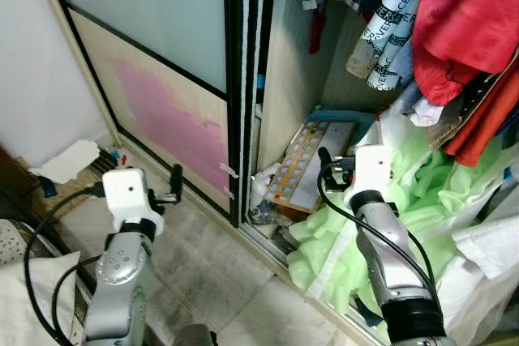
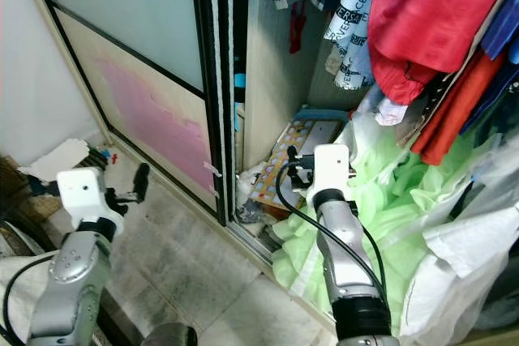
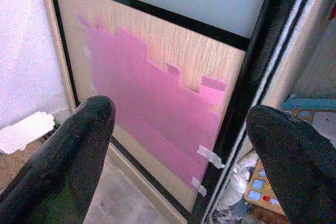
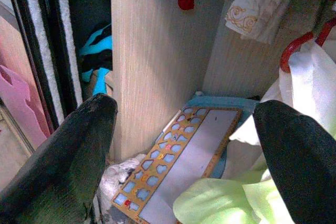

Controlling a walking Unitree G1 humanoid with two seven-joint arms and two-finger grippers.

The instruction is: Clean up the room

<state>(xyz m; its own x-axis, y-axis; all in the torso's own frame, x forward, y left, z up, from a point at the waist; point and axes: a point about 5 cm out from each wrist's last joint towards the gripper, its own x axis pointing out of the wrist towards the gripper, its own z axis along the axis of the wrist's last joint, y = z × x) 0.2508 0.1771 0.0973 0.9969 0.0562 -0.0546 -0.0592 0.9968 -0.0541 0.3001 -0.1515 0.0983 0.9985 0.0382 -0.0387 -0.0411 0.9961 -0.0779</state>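
text: "VERSACE" | on: white hanging garment with black lettering point(image 1: 395, 18) | place: above right gripper point(image 1: 331, 166), in wardrobe

Two silver arms with white wrist blocks, looping black cables, each tool point(image 1: 175, 181) point(image 1: 323, 159) with black fingers

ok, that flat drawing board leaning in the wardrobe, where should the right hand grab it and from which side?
Probably the drawing board's lower orange edge near the closet partition, approached from the open front. It lies tilted, its far end against the back wall, so that edge looks exposed; light green fabric covers its other lower corner. The right hand hangs open just before it.
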